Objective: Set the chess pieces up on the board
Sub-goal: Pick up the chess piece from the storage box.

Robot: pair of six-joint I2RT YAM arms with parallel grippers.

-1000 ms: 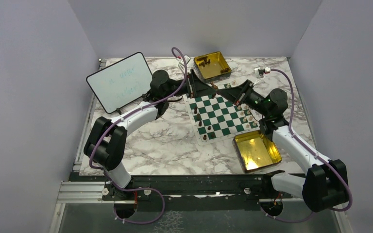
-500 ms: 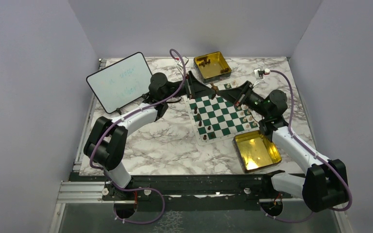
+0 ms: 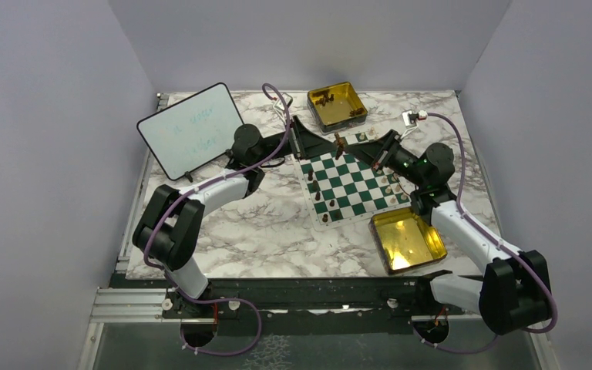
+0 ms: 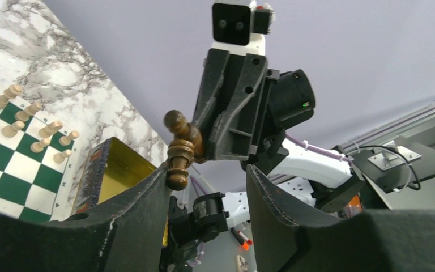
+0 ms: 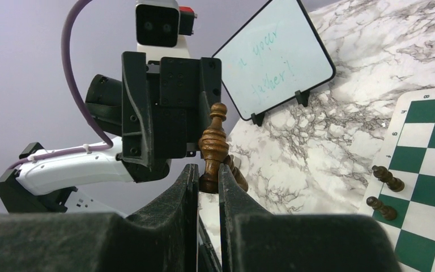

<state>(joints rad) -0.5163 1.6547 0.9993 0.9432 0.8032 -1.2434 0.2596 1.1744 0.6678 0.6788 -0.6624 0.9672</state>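
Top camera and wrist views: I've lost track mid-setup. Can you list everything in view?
Board: one, green and white, right of the table's middle.
Cream pieces: several, in rows on the board's right side.
Dark pieces on the board: a few, brown, left side.
Held dark pieces: two, brown, off the table by the board's far edge.
Far tin: one, gold, behind the board, dark pieces inside.
Near tin: one, gold, near right of the board, looks empty.
Whiteboard: one, white with black rim, far left.
Table: one, marble.
Left gripper: open, at the held pieces.
Right gripper: shut on the held dark pieces.
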